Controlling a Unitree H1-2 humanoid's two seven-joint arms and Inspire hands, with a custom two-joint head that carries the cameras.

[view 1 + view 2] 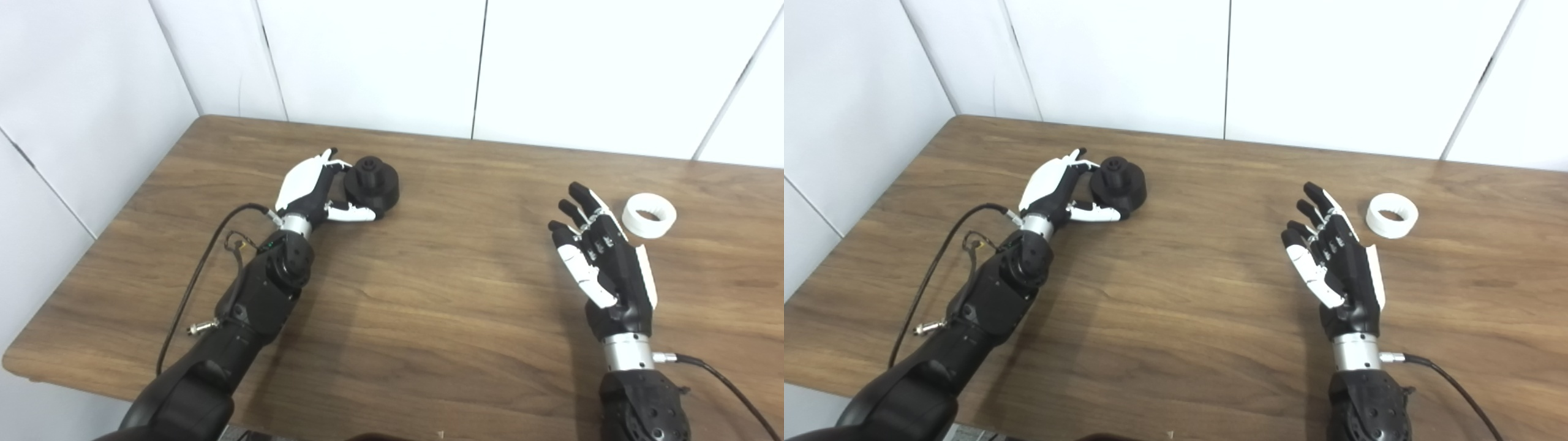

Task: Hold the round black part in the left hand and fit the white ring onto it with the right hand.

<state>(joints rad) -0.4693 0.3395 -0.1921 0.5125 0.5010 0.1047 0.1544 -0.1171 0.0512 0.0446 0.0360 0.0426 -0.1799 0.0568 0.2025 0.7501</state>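
Note:
The round black part [372, 185] stands on the wooden table [429, 294] at the back left, with a small hub on top. My left hand [315, 193] is right beside it on its left, open, with the fingers [312, 168] spread along the part's far left side and the thumb along its near side; the part rests on the table. The white ring [649, 215] lies flat at the right. My right hand [597, 257] is open and empty, fingers pointing away, a short way to the left of the ring and nearer to me.
White wall panels [367, 61] stand behind the table's far edge and along its left side. Black cables [202, 269] hang from the left forearm, and another one [723, 380] runs from the right wrist.

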